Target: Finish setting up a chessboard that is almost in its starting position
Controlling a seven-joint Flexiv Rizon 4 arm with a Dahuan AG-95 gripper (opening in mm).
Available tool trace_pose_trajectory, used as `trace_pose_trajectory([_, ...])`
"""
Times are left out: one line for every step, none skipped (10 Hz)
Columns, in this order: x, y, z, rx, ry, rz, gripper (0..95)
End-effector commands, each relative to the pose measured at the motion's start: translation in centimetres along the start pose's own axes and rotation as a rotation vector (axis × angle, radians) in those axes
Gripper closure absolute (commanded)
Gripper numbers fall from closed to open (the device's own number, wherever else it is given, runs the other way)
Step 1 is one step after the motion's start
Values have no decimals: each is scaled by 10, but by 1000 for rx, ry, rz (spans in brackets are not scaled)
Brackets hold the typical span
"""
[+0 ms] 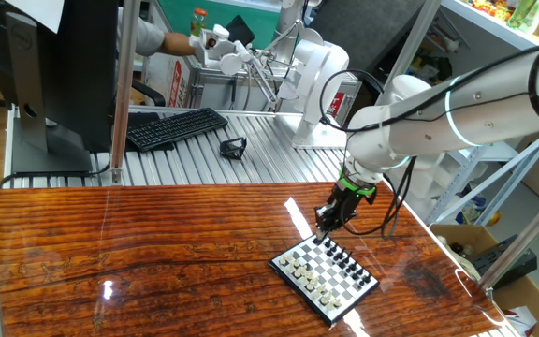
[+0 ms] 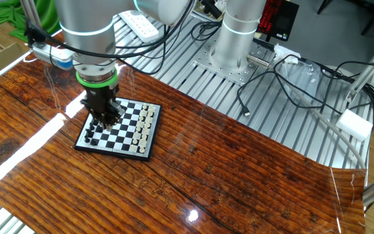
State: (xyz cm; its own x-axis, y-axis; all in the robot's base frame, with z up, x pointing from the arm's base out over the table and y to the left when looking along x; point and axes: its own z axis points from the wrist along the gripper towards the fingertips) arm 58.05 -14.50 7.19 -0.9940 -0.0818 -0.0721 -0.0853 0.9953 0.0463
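Chessboard (image 1: 325, 273) on table (image 1: 138, 253); gripper (image 1: 328, 225) above board's corner; keyboard (image 1: 176, 127) behind table.

A glossy wood-grain tabletop (image 1: 138, 253) mirrors bright overhead light. Beyond its far edge lies a ribbed metal surface (image 1: 251, 150) with a black keyboard (image 1: 176, 127); shelves (image 1: 508, 19) stand behind.

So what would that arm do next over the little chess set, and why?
Probably lower straight down and set a piece into the black row. The gripper points down with its fingers nearly closed, just above the black side of the chessboard. Whether it holds a piece is too small to tell; if so, releasing it there looks sensible.
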Motion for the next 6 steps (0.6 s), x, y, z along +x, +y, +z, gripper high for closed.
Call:
trace_pose_trajectory([-4, -6, 1, -1, -5, -15, 950])
trace_pose_trajectory([-7, -10, 1, -1, -5, -23, 950])
trace_pose_trajectory([-9, -12, 1, -1, -5, -26, 950])
trace_pose_trajectory([-13, -16, 1, 0, -5, -30, 950])
trace_pose_trajectory([-15, -20, 2, 0, -6, -33, 950])
trace_pose_trajectory([-16, -24, 3, 0, -6, -36, 950])
